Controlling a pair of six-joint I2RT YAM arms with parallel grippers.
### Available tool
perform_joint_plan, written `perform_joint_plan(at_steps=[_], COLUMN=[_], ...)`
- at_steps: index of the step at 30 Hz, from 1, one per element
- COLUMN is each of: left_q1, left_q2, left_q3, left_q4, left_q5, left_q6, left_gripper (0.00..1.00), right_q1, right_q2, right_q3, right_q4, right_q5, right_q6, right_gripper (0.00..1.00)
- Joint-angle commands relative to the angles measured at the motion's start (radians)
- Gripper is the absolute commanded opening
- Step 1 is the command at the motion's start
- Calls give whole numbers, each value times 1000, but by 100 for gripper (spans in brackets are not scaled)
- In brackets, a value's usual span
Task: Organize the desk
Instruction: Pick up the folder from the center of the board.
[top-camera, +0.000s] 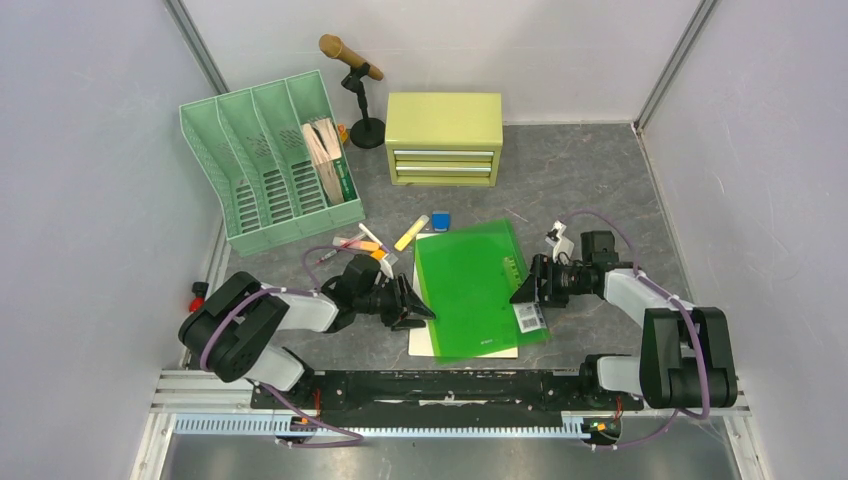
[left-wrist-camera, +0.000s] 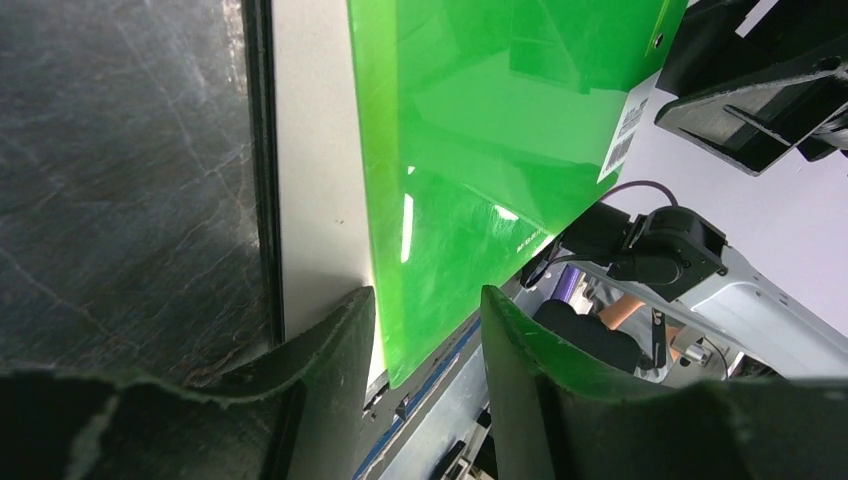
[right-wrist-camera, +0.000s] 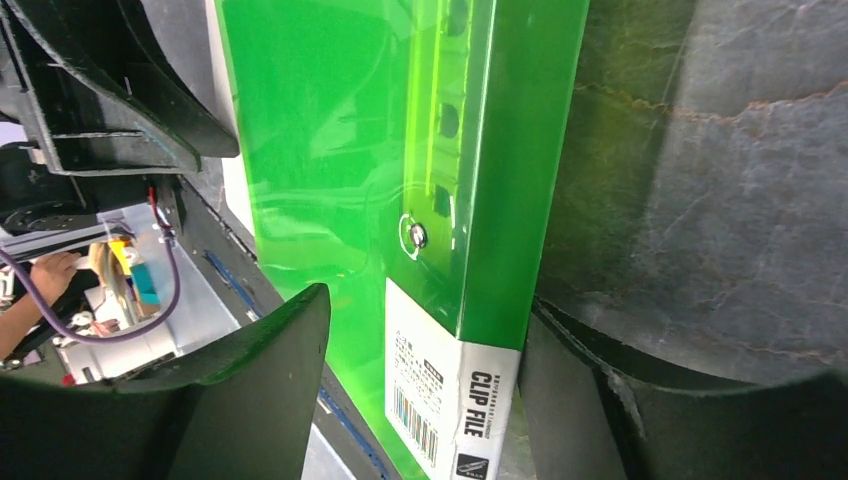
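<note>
**Now both grippers bracket the green clip file (top-camera: 470, 285)**

The left gripper (top-camera: 415, 308) is partly open at the file's left edge, toward the near end. In the left wrist view the file's near corner pokes between its two fingers (left-wrist-camera: 335, 345). One finger lies against the edge, and a gap shows at the other. The right gripper (top-camera: 527, 290) is also partly open, straddling the file's spine on the right side. A white label (right-wrist-camera: 440, 400) reading "CLIP FILE" with a barcode sits between its fingers. One finger lies close against the spine while the other stands clear. Neither gripper is clamped shut on the file.

The file lies on a white sheet (top-camera: 424, 342) that shows past its left and near edges. Both rest on the desk (top-camera: 590, 190), the dark veined top that spreads under and beyond both grippers.

Just beyond the file's far left corner lie a yellow highlighter (top-camera: 411, 233), a few pens (top-camera: 362, 243) and a small blue item (top-camera: 440, 220). At the far left stands a mint-green file rack (top-camera: 262, 170) with four slots. Its rightmost slot holds pale sheets and something dark green, and the others look bare. Beside it is a yellow-green two-drawer cabinet (top-camera: 444, 125), drawers closed, and between the two a microphone (top-camera: 350, 57) stands on its stand.
</note>
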Motion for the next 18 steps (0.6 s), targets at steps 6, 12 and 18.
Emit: perform_joint_plan(at_steps=[6, 12, 18], left_q1=[-7, -9, -10], left_q2=[52, 73, 75], left_q3=[-19, -1, 7], left_q4=[-49, -49, -49], left_q5=[-69, -60, -45], left_q6=[14, 17, 17], left_gripper=[51, 51, 51], right_q1=[2, 9, 70], right_q2=[-80, -89, -76], right_q3=[109, 126, 140], right_q4=[-80, -56, -67], right_q5=[-98, -160, -152], right_q6=[39, 110, 125], right_gripper=[57, 51, 51])
